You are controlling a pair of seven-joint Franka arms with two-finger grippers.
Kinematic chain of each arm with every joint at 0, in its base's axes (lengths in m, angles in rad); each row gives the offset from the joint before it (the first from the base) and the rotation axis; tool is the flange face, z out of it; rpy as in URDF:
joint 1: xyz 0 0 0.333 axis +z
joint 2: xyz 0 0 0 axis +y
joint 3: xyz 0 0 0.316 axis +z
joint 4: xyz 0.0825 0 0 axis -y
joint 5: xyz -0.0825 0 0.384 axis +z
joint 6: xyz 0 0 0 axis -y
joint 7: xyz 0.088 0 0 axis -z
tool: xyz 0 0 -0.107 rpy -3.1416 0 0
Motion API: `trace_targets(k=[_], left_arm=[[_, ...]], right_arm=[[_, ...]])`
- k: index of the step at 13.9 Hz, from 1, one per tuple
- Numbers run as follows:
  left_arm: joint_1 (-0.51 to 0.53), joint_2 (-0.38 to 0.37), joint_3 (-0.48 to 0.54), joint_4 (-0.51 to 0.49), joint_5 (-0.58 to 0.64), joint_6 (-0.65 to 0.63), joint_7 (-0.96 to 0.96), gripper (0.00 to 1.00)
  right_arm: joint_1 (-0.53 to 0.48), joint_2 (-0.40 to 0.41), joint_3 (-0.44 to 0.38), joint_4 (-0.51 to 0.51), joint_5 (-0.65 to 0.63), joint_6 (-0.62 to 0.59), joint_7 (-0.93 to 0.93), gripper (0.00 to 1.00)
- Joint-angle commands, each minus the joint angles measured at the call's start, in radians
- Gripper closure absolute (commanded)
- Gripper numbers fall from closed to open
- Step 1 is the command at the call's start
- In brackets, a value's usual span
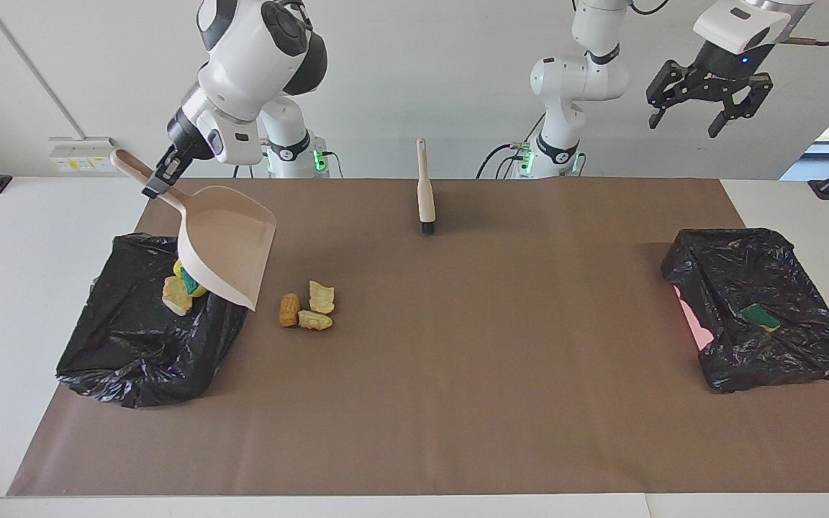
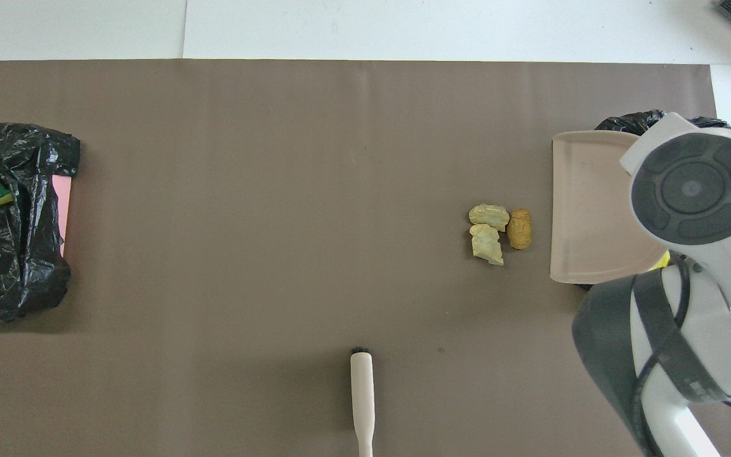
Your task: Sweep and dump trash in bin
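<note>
Black-bagged bin (image 1: 134,352): sponge trash (image 1: 177,291) inside. Beige plastic dustpan (image 1: 227,248) clamped by right gripper (image 1: 159,180). Left gripper (image 1: 706,93) spread, empty. Three tan chunks (image 1: 306,306) unswept; brush (image 1: 425,187) untouched.

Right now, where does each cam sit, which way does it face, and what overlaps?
Facing view: high across the table, looking back at both arm bases; shows right end effector shut on the dustpan handle over the bin, left end effector open, raised, waiting.
Overhead view: above the robots' end, looking steeply down and forward; only the right arm's wrist and links show.
Shared: dustpan, three chunks, brush, both bins, mirrored half a turn.
</note>
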Motion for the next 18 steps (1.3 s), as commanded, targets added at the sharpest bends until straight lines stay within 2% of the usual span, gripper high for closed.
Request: trace_targets(k=[1,2,7,9,11,13,16,18], left_arm=[[0.006,-0.033,-0.004,-0.043,0.012,0.004,-0.016,0.00],[0.006,-0.033,-0.004,-0.043,0.012,0.004,-0.016,0.00],[0.006,-0.033,-0.006,-0.043,0.012,0.004,-0.014,0.00],[0.006,-0.033,-0.006,-0.041,0.010,0.003,-0.014,0.00],[0.007,-0.033,-0.002,-0.040,0.010,0.003,-0.014,0.00],[0.007,-0.033,-0.002,-0.040,0.010,0.003,-0.014,0.00],[0.007,-0.033,-0.002,-0.040,0.010,0.003,-0.014,0.00],[0.007,-0.033,-0.002,-0.040,0.010,0.003,-0.014,0.00]], right_arm=[[-0.005,0.031,0.005,0.031,0.182,0.057,0.234,1.00],[0.004,0.039,0.006,0.031,0.239,0.056,0.354,1.00],[0.196,0.184,0.006,0.051,0.418,0.074,1.051,1.00],[0.246,0.281,0.008,0.155,0.509,0.077,1.291,1.00],[0.286,0.370,0.008,0.227,0.537,0.103,1.490,1.00],[0.338,0.446,0.008,0.272,0.577,0.184,1.621,1.00],[0.371,0.581,0.008,0.382,0.597,0.284,1.721,1.00],[0.369,0.614,0.008,0.388,0.598,0.336,1.723,1.00]])
